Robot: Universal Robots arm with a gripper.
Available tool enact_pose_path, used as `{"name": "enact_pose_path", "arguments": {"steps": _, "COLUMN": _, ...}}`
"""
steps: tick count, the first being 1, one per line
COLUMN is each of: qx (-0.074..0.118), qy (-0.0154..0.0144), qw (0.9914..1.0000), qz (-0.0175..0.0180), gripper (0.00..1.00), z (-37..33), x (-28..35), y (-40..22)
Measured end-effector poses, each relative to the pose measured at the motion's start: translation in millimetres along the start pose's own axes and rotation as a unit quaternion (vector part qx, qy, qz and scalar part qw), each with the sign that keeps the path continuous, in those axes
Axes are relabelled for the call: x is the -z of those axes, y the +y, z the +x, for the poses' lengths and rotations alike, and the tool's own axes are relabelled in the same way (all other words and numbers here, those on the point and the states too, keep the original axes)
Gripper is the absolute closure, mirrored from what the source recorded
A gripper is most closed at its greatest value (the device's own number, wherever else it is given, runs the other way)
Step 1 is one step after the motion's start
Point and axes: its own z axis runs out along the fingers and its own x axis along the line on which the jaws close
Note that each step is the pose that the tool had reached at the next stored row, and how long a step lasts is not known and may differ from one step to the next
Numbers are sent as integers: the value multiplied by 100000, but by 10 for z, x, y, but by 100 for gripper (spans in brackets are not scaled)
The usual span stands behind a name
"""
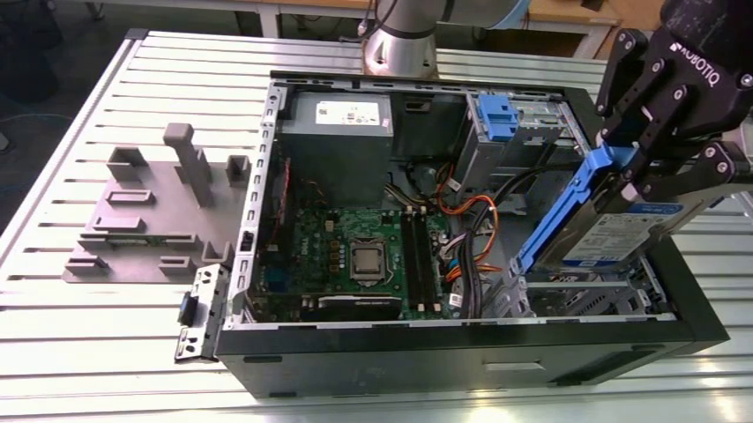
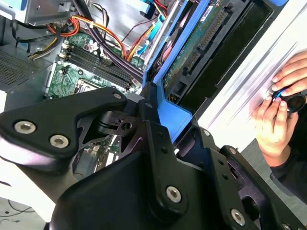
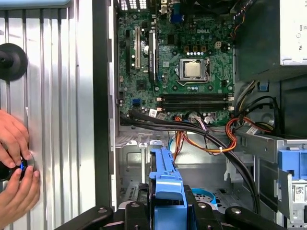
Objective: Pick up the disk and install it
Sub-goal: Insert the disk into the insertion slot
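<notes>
The pincer, tilted downward, is clamped on the disk.

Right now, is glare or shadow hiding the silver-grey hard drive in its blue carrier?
Exterior view: the ribbed metal table glares white at the bottom edge; the silver-grey hard drive in its blue plastic carrier, in the black gripper, is evenly lit. Second wrist view: the table washes out beside a person's hands. First wrist view: shadow darkens the black computer case beside the grey metal box.

Robotics lab: slotted aluminium bench, opened computer case, arm base.
</notes>
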Motion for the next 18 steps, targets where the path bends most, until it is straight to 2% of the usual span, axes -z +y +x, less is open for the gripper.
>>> {"name": "enact_pose_path", "arguments": {"steps": 5, "qx": -632, "qy": 0, "qw": 99998, "qz": -4, "gripper": 64, "z": 23, "x": -23, "y": 0}}
{"name": "enact_pose_path", "arguments": {"steps": 18, "qx": -674, "qy": 0, "qw": 99998, "qz": -5, "gripper": 64, "z": 26, "x": -92, "y": 0}}
